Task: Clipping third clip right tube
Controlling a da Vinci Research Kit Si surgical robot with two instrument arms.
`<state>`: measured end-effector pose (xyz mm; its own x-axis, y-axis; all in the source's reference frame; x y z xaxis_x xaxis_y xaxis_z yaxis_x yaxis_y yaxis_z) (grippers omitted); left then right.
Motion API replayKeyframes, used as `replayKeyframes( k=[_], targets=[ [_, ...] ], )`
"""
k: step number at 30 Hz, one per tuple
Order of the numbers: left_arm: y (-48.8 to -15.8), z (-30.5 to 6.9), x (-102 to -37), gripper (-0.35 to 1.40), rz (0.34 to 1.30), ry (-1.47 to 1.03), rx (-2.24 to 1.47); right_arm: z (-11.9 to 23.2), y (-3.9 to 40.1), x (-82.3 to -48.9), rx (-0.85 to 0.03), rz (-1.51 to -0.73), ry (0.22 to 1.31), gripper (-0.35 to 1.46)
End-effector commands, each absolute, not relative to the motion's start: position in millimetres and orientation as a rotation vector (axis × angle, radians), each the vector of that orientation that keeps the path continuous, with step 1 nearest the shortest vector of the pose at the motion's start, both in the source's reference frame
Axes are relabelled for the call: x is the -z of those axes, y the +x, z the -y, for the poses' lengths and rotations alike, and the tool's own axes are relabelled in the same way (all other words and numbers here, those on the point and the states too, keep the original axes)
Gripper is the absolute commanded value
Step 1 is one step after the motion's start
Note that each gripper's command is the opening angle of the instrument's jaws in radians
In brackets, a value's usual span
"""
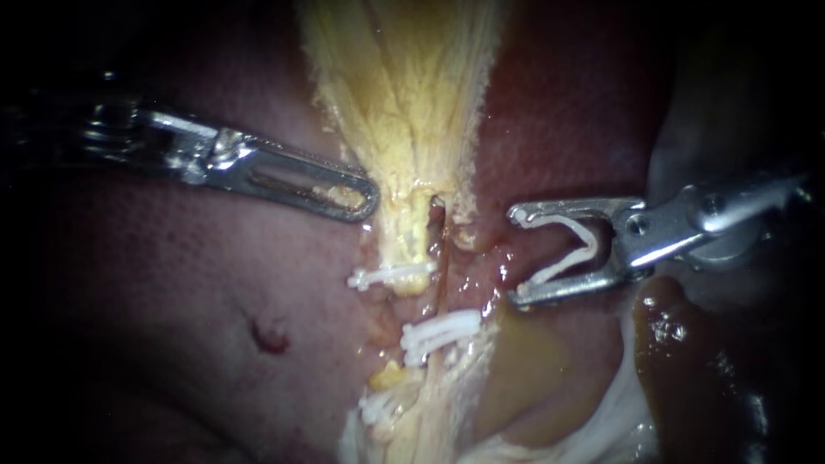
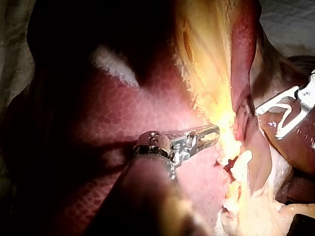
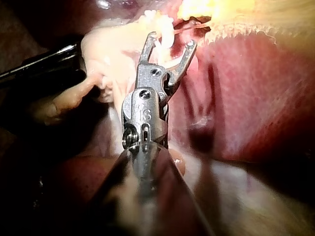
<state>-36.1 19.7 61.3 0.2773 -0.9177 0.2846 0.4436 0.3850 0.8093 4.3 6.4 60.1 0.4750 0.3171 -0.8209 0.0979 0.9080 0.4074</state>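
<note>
Two tubes run down from the yellow gallbladder tissue (image 1: 404,94). The thick yellow left tube (image 1: 411,236) carries one white clip (image 1: 391,277). The thin reddish right tube (image 1: 443,258) carries a pair of white clips (image 1: 440,331) lower down. My right instrument (image 1: 516,255) holds an open white clip (image 1: 571,249) between wide-apart jaws, just right of the right tube and apart from it; the right wrist view shows these jaws (image 3: 171,40) short of the tubes. My left instrument (image 1: 361,198) lies with its jaws together on the yellow tissue's left edge (image 2: 211,133).
Pink-red liver (image 1: 215,292) surrounds the tubes, with a small red spot (image 1: 271,337). More white clips (image 1: 378,404) sit low on the yellow stalk. Dark brown glistening tissue (image 1: 679,344) and whitish tissue (image 1: 601,430) lie under my right instrument.
</note>
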Motion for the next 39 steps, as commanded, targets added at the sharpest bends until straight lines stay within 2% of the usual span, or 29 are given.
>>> replayKeyframes(
  k=[1, 7, 15, 23, 27, 35, 39],
  targets=[
    [-36.1, -19.7, -61.3, -0.35, 0.846, 0.675, 1.013, -6.4, 4.3, -60.1, -0.139, -1.076, 0.433, 0.5],
    [-34.7, -20.5, -60.0, -0.35, 0.845, 0.682, 1.013, -6.4, 4.3, -60.1, -0.132, -1.078, 0.432, 0.5],
    [-29.9, -21.9, -56.8, -0.35, 0.848, 0.651, 1.041, -6.4, 4.4, -60.0, -0.131, -1.079, 0.434, 0.5],
    [-29.5, -22.0, -56.3, -0.35, 0.854, 0.65, 1.046, -6.5, 5.9, -60.2, -0.122, -1.09, 0.457, 0.5],
    [-29.5, -21.9, -56.2, -0.35, 0.854, 0.65, 1.046, -6.2, 7.5, -61.5, -0.178, -1.083, 0.505, 0.5],
    [-29.6, -21.7, -55.9, -0.35, 0.853, 0.649, 1.048, -5.6, 10.6, -66.6, -0.283, -1.062, 0.582, 0.5],
    [-29.6, -21.7, -55.9, -0.35, 0.853, 0.648, 1.048, -6.1, 11.6, -68.6, -0.346, -1.092, 0.618, 0.5]
  ],
)
